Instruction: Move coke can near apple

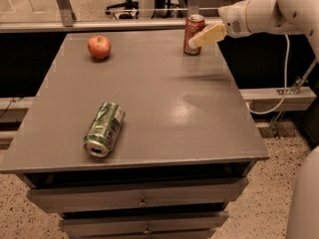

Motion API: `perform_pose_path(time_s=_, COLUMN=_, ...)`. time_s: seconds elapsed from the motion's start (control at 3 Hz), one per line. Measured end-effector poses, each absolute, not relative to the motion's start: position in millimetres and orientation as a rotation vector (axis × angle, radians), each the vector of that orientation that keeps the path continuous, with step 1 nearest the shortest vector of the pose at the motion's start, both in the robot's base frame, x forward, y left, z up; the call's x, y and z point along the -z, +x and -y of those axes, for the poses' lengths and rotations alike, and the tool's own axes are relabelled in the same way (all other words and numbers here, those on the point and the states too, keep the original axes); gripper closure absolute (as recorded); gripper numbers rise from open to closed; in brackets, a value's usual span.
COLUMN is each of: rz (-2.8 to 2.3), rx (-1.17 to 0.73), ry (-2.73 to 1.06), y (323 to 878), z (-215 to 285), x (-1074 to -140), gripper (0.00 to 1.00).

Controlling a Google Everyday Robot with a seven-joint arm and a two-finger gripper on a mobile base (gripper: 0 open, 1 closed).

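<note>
The coke can (193, 31) stands upright near the far right corner of the grey table (149, 98). The apple (99, 47) sits near the far left of the table, well apart from the can. My gripper (202, 39) reaches in from the right on a white arm. Its cream fingers overlap the can's right side, in front of it at about mid-height. I cannot tell whether they touch the can.
A green and silver can (103, 129) lies on its side at the front left of the table. Drawers (142, 198) run below the tabletop. A white cable (279, 93) hangs at the right. A rail and chair legs stand behind the table.
</note>
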State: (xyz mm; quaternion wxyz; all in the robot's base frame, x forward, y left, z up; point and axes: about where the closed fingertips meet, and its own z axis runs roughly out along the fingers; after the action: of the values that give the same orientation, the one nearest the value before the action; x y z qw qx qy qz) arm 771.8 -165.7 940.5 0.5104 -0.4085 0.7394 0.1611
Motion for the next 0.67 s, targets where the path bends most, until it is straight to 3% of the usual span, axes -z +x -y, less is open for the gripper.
perform_pose_path(time_s=0.67, rz=-1.793, rx=-0.475, ry=-0.863, y=817, z=141, x=-926, gripper=0.00)
